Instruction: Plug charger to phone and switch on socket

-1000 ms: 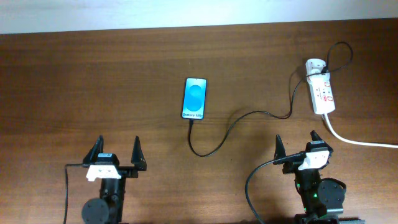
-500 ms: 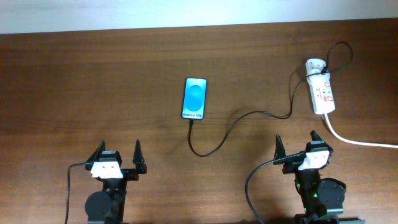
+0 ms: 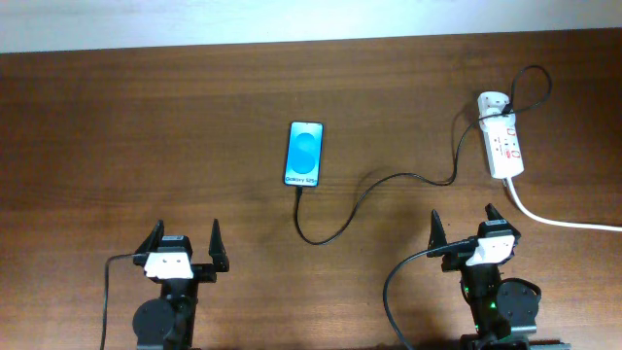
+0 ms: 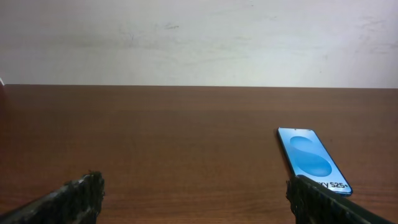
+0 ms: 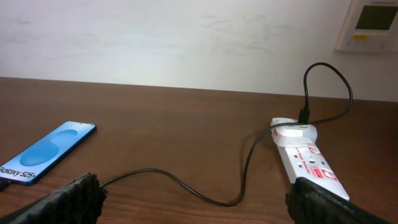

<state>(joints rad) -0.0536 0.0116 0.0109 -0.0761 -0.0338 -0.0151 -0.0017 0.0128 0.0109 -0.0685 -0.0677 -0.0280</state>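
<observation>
A dark brown wooden table (image 3: 146, 117) fills almost the whole overhead frame, with a pale wall strip along the top edge. At the bottom of the frame sit the two arms: the left gripper (image 3: 185, 233) at lower left and the right gripper (image 3: 465, 219) at lower right, each with its claw spread wide, holding nothing and well apart from every object. In the left wrist view the dark fingers (image 4: 74, 199) stand at the two lower corners, the right one in front of the phone's lower end, and the right wrist view shows the same wide spread. A thick white cord (image 3: 554, 220) runs from the socket's lower end out to the right edge of the frame. The socket (image 3: 504, 148) lies flat at upper right, its long side running up and down the frame; its red switches are too small to tell which way they are set. The phone (image 3: 304, 154) lies face up just left of centre, screen lit blue, the dark lettering at its lower end. The charger (image 3: 360, 194), a thin black cable, meets the phone's lower short edge, curls down and right, then climbs to loop above the socket; whether the tip is fully seated cannot be told. The white adapter (image 3: 491, 102) sits on the socket's upper end
</observation>
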